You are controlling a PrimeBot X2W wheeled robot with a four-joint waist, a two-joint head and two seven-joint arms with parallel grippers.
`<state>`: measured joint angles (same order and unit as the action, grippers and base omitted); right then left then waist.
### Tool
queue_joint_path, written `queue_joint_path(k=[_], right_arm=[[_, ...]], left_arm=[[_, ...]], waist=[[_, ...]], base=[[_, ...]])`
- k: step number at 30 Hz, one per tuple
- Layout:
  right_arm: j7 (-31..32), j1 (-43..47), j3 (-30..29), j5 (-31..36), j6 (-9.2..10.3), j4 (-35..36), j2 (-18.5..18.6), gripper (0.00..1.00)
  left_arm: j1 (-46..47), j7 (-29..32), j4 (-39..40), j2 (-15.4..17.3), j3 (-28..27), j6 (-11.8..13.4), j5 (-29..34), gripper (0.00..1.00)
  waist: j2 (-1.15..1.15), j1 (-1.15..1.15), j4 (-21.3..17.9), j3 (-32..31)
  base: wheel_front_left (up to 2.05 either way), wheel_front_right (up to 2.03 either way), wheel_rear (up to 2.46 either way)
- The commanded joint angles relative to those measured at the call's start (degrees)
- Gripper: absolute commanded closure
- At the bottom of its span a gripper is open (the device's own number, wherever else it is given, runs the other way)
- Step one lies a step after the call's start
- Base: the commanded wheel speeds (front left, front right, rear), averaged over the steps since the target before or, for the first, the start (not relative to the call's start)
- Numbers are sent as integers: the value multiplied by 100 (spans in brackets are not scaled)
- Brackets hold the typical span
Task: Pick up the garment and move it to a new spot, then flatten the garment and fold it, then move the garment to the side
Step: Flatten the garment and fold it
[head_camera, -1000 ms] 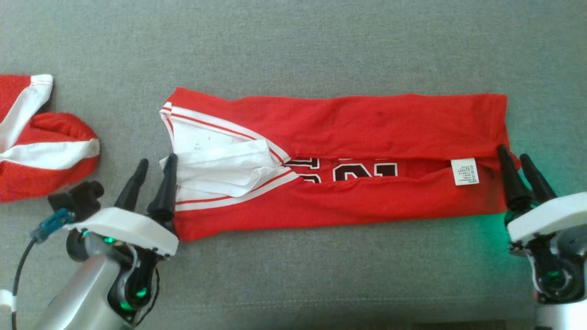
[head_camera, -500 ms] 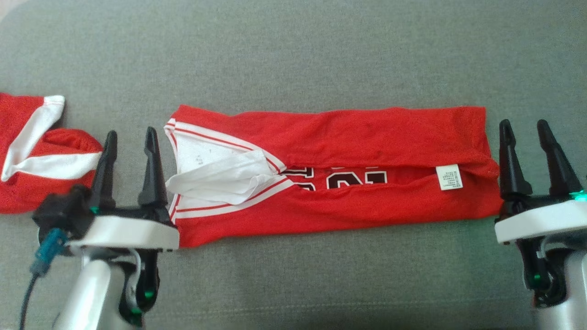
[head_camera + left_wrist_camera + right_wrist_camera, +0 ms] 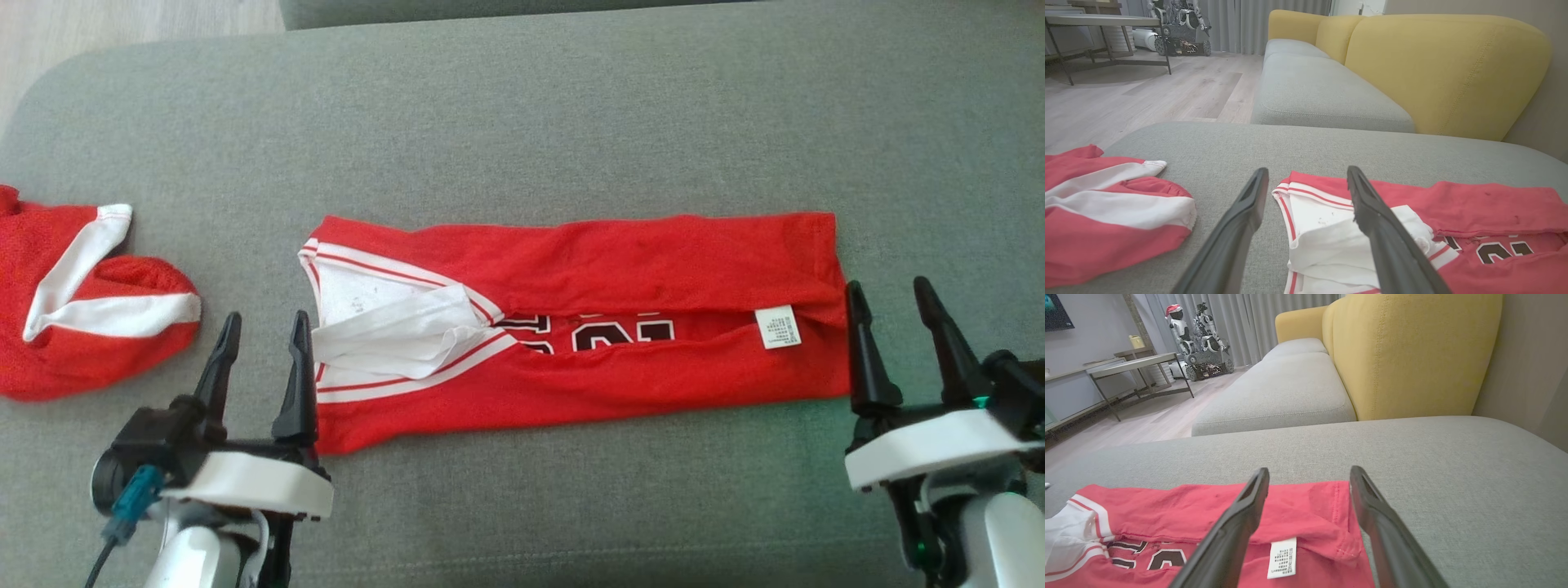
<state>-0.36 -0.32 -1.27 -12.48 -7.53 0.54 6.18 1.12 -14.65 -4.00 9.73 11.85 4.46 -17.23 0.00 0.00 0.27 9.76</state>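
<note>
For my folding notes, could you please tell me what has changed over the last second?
The right pincer opened wider and came off the right end of the jersey, now standing clear beside the hem. The left pincer, open, drew back off the white-trimmed end. The head camera moved, shifting the whole picture. The jersey stayed folded lengthwise and the other red garment stayed put.

- Left gripper (image 3: 266, 317): two long, tapered, matt black fingers (image 3: 295, 384), each with a recessed channel near the tip.
- Below the fingers: a curved white cover plate (image 3: 245, 483).
- Beside that plate, on the outer side: a round black module (image 3: 143, 457) carrying a teal connector (image 3: 131, 505) and a dark cable (image 3: 96, 567).
- Below the plate: a silver-grey forearm (image 3: 192, 563).
- Right gripper (image 3: 887, 284): identical black fingers, white plate and silver-grey forearm.
- At the base of its outer finger: a green indicator light (image 3: 976, 401).
</note>
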Motion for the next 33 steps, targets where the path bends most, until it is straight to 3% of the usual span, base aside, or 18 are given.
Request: queue_joint_path(k=[1,13,20,25,33], right_arm=[[-69,-96,150,40,4,146,65,0],[-69,-234,64,-66,4,-17,140,0],[158,-634,-139,-34,4,-539,344,0],[768,-997,4,-88,4,-1223,575,0],[2008,-1329,101,-234,4,-1713,558,0]], left_arm=[[130,-35,119,13,-286,-39,51,0],[230,-35,27,-122,-493,-255,236,0],[379,-35,101,-191,-555,-362,347,0],[595,-35,126,-283,-522,-482,429,0],[849,-35,61,-360,-547,-640,542,0]], waist=[[0,0,-5,-17],[0,0,-6,54],[0,0,45,259],[0,0,155,506],[0,0,208,853]], base=[[0,0,0],[0,0,0],[0,0,0],[0,0,0],[0,0,0]])
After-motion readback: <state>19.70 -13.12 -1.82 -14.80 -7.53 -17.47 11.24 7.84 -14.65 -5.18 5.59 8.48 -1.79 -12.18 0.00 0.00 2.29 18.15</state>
